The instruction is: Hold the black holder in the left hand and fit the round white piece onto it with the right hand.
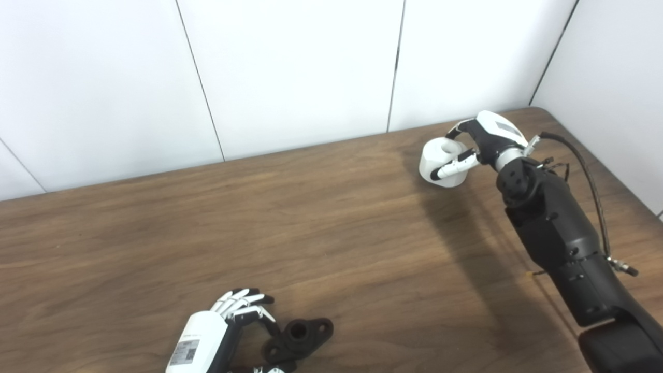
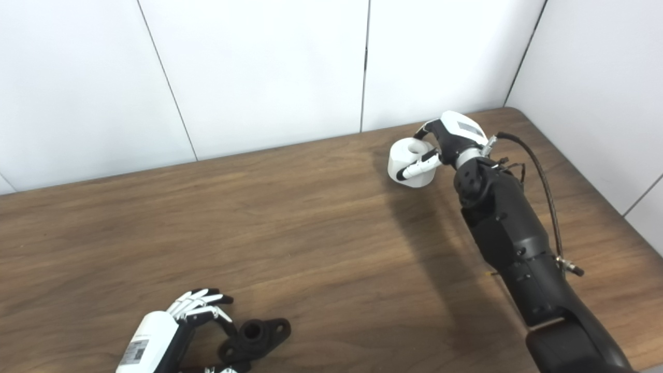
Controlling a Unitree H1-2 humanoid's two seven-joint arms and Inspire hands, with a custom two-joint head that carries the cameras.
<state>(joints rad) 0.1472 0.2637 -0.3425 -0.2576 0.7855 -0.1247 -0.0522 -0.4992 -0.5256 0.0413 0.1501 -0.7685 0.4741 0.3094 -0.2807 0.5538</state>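
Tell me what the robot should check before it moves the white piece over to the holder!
1. Right hand wrapped around the white piece: ok.
2. Piece lifted clear of the table: cannot tell.
3. Left hand at the holder: ok, thumb and a finger on it.
4. Holder held: ok, pinched between the left thumb and a finger.
5. Holder's hole facing up: ok.
6. Table between the two free of other things: ok.

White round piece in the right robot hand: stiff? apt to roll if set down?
The white round piece looks like a rigid, thick-walled ring, so probably stiff. Its curved side suggests rolling if laid sideways. The right robot hand wraps it with spread fingers, so it is probably light.
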